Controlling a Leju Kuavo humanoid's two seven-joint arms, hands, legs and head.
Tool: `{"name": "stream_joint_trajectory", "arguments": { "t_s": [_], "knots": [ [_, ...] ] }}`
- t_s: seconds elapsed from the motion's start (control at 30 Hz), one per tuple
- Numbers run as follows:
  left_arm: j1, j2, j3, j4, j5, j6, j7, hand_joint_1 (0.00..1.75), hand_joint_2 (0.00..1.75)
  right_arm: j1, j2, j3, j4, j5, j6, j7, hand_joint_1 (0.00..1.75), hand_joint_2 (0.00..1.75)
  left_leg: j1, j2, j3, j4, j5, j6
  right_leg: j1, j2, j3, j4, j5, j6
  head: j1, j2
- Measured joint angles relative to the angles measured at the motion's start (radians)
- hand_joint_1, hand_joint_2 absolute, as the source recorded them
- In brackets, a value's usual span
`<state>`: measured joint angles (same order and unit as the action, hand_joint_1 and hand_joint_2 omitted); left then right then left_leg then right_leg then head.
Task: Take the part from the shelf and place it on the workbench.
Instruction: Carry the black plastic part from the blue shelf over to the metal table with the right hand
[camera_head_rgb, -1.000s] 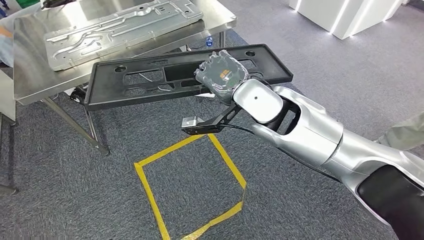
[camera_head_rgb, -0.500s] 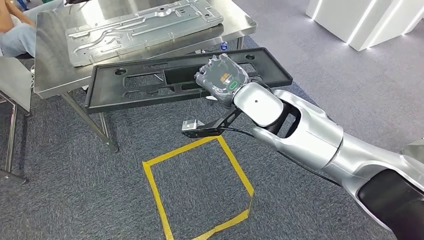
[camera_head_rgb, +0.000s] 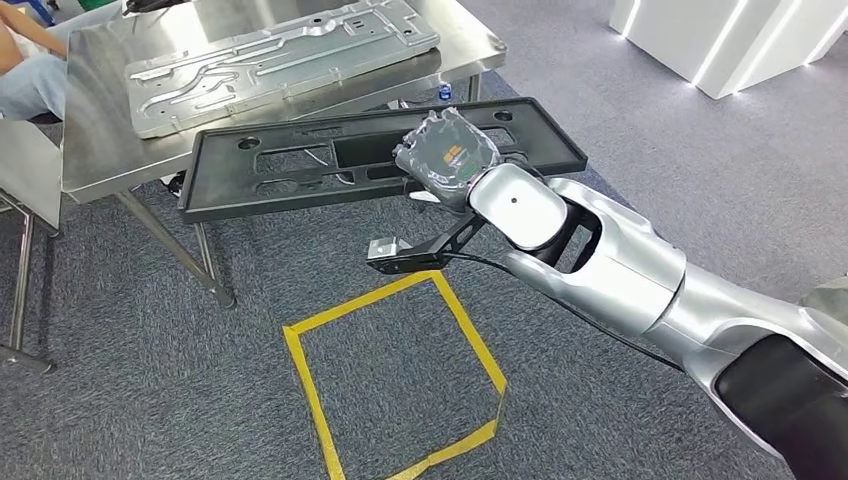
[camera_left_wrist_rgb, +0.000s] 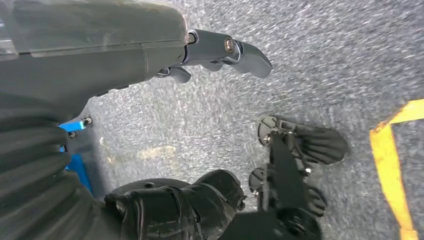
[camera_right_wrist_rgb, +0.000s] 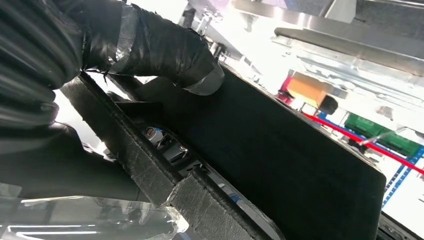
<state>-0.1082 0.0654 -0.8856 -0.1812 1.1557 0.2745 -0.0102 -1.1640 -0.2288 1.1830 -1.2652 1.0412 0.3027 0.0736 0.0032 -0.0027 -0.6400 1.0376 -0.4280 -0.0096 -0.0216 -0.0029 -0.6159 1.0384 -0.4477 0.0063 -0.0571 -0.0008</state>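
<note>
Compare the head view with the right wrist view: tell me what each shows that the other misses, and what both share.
Head view alone: the yellow tape square on the carpet, and the whole length of the black part.
Right wrist view alone: the taped thumb pressed on the part's face, and its padded edge close up.
Both: the steel workbench with a silver stamped plate on it, and the right hand gripping the black part, not yet set down.

Workshop: steel workbench (camera_head_rgb: 100, 150), floor tape (camera_head_rgb: 310, 395)
</note>
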Motion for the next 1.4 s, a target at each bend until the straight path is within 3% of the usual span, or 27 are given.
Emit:
{"name": "stream_joint_trajectory", "arguments": {
  "t_s": [0.1,0.17,0.27,0.3,0.33,0.37,0.43,0.5,0.57,0.67,0.73,0.8,0.83,0.87,0.9,0.93,1.0,1.1,1.17,1.23,1.3,1.33,1.37,1.4],
  "knots": [
    [-0.003,0.000,-0.001,0.000,0.002,0.004,-0.004,0.00,1.75,0.000,0.000,0.000,0.001,-0.001,-0.001,-0.001,1.75,1.75,-0.004,-0.004,0.010,-0.022,0.000,0.015,0.002,-0.003,0.003,-0.007,0.000,0.017,0.000,0.000],
    [-0.001,0.000,-0.001,0.000,0.002,0.008,-0.007,0.00,1.75,0.000,0.000,0.000,0.002,-0.001,-0.002,-0.001,1.75,1.75,0.000,-0.004,0.020,-0.036,0.006,0.027,0.003,-0.003,-0.007,0.021,-0.022,0.023,0.001,0.000],
    [-0.001,-0.001,-0.001,0.000,0.001,0.014,-0.010,0.00,1.75,0.002,0.000,0.000,0.005,-0.001,-0.007,-0.001,1.75,1.75,0.000,-0.004,0.025,-0.041,0.007,0.037,0.006,0.001,-0.093,0.201,-0.109,0.023,0.003,0.000],
    [-0.002,-0.001,-0.001,0.000,0.000,0.016,-0.012,0.00,1.75,0.004,0.000,0.000,0.006,-0.001,-0.008,-0.002,1.75,1.75,0.000,-0.005,0.024,-0.040,0.006,0.039,0.006,0.001,-0.121,0.254,-0.124,0.023,0.004,0.000],
    [-0.002,-0.001,-0.001,0.000,0.000,0.018,-0.014,0.00,1.75,0.007,0.000,0.000,0.007,-0.001,-0.008,-0.002,1.75,1.75,-0.001,-0.006,0.024,-0.037,0.005,0.040,0.006,0.001,-0.134,0.275,-0.119,0.023,0.004,0.000],
    [-0.002,-0.001,-0.001,0.000,-0.001,0.020,-0.016,0.00,1.75,0.009,0.000,0.000,0.009,-0.001,-0.008,-0.002,1.75,1.75,-0.001,-0.008,0.024,-0.034,0.003,0.039,0.006,0.001,-0.127,0.254,-0.096,0.022,0.004,0.000],
    [-0.002,-0.001,-0.001,0.000,-0.001,0.023,-0.018,0.00,1.75,0.010,0.000,0.000,0.010,-0.001,-0.008,-0.002,1.75,1.75,-0.001,-0.013,0.024,-0.023,-0.005,0.035,0.005,0.002,-0.068,0.129,-0.031,0.016,0.004,0.000],
    [-0.002,-0.001,-0.001,0.000,-0.001,0.024,-0.019,0.00,1.75,0.008,0.002,0.000,0.011,-0.001,-0.010,-0.003,1.75,1.75,-0.005,-0.018,0.017,-0.009,-0.013,0.026,0.007,0.003,-0.019,0.031,-0.002,0.011,0.003,0.000],
    [-0.002,0.000,-0.001,0.000,-0.001,0.026,-0.020,0.00,1.75,0.007,0.006,0.000,0.012,-0.002,-0.014,-0.004,1.75,1.75,-0.006,-0.019,0.012,-0.004,-0.014,0.017,0.011,0.004,-0.010,0.013,-0.001,0.006,0.002,0.000],
    [0.000,0.000,-0.001,0.000,-0.001,0.027,-0.020,0.00,1.75,0.006,0.010,0.000,0.016,-0.002,-0.016,-0.006,1.75,1.75,-0.003,-0.018,0.004,0.013,-0.029,0.003,0.004,0.003,-0.009,0.005,0.005,-0.007,0.000,0.000],
    [-0.001,0.000,-0.002,0.000,-0.001,0.027,-0.020,0.00,1.75,0.005,0.014,0.000,0.017,-0.002,-0.017,-0.008,1.75,1.75,0.001,-0.011,-0.034,0.097,-0.077,-0.011,0.000,0.002,-0.007,0.002,0.007,-0.014,-0.005,0.000],
    [-0.003,0.000,-0.003,0.000,-0.001,0.026,-0.018,0.00,1.75,0.006,0.016,0.000,0.019,-0.002,-0.018,-0.010,1.75,1.75,0.005,-0.006,-0.093,0.218,-0.128,-0.020,0.000,0.001,-0.008,0.002,0.007,-0.016,-0.008,0.000],
    [-0.002,0.000,-0.003,0.000,-0.001,0.026,-0.017,0.00,1.75,0.006,0.017,0.000,0.020,-0.002,-0.019,-0.011,1.75,1.75,0.007,-0.005,-0.111,0.253,-0.133,-0.023,0.001,0.001,-0.008,0.002,0.007,-0.017,-0.007,0.000],
    [0.000,0.000,-0.003,0.000,-0.001,0.026,-0.015,0.00,1.75,0.006,0.017,0.000,0.022,-0.002,-0.019,-0.011,1.75,1.75,0.007,-0.004,-0.113,0.252,-0.120,-0.023,0.001,0.001,-0.008,0.002,0.006,-0.016,-0.007,0.000],
    [0.001,0.000,-0.003,0.000,-0.001,0.025,-0.014,0.00,1.75,0.006,0.018,0.000,0.024,-0.002,-0.019,-0.011,1.75,1.75,0.007,-0.004,-0.095,0.211,-0.090,-0.021,0.001,0.001,-0.007,0.002,0.006,-0.016,-0.007,0.000],
    [0.001,0.001,-0.003,0.000,-0.001,0.026,-0.012,0.00,1.75,0.006,0.019,0.000,0.025,-0.002,-0.019,-0.011,1.75,1.75,0.007,-0.003,-0.062,0.142,-0.052,-0.018,0.001,0.001,-0.006,0.002,0.005,-0.015,-0.007,0.000],
    [-0.001,0.002,-0.003,0.000,-0.002,0.027,-0.011,0.00,1.75,0.005,0.023,0.000,0.028,-0.002,-0.021,-0.012,1.75,1.75,0.002,-0.003,-0.002,0.021,-0.012,-0.006,0.002,0.001,-0.005,0.000,0.004,-0.009,-0.007,0.000],
    [-0.004,0.004,-0.004,0.000,-0.003,0.027,-0.013,0.00,1.75,0.002,0.025,0.000,0.031,-0.002,-0.024,-0.014,1.75,1.75,-0.008,-0.005,0.017,-0.020,-0.011,0.013,0.003,0.000,-0.005,-0.006,0.006,0.007,-0.007,0.000],
    [-0.002,0.004,-0.004,0.000,-0.003,0.027,-0.014,0.00,1.75,0.002,0.025,0.000,0.033,-0.002,-0.025,-0.014,1.75,1.75,-0.003,-0.004,0.027,-0.034,-0.005,0.024,0.004,0.000,-0.006,0.001,-0.003,0.017,-0.005,0.000],
    [-0.002,0.003,-0.004,0.000,-0.003,0.027,-0.014,0.00,1.75,0.000,0.025,0.000,0.036,-0.002,-0.026,-0.014,1.75,1.75,0.001,-0.002,0.038,-0.046,-0.001,0.035,0.007,0.001,-0.042,0.079,-0.046,0.021,0.000,0.000],
    [-0.003,0.003,-0.004,0.000,-0.003,0.026,-0.015,0.00,1.75,0.001,0.025,0.000,0.038,-0.002,-0.028,-0.014,1.75,1.75,-0.001,-0.003,0.038,-0.044,-0.004,0.041,0.008,0.002,-0.110,0.213,-0.098,0.020,0.003,0.000],
    [-0.003,0.003,-0.004,0.000,-0.003,0.026,-0.016,0.00,1.75,0.004,0.025,0.000,0.040,-0.002,-0.028,-0.014,1.75,1.75,-0.002,-0.003,0.038,-0.040,-0.007,0.043,0.008,0.002,-0.137,0.258,-0.106,0.021,0.003,0.000],
    [-0.003,0.003,-0.004,0.000,-0.003,0.026,-0.016,0.00,1.75,0.007,0.025,0.000,0.042,-0.002,-0.028,-0.014,1.75,1.75,-0.003,-0.005,0.038,-0.035,-0.011,0.044,0.008,0.002,-0.147,0.267,-0.094,0.021,0.003,0.000],
    [-0.003,0.004,-0.004,0.000,-0.003,0.026,-0.016,0.00,1.75,0.008,0.025,0.000,0.044,-0.002,-0.029,-0.015,1.75,1.75,-0.003,-0.007,0.038,-0.029,-0.016,0.043,0.007,0.002,-0.137,0.236,-0.065,0.021,0.003,0.000]
  ]
}}
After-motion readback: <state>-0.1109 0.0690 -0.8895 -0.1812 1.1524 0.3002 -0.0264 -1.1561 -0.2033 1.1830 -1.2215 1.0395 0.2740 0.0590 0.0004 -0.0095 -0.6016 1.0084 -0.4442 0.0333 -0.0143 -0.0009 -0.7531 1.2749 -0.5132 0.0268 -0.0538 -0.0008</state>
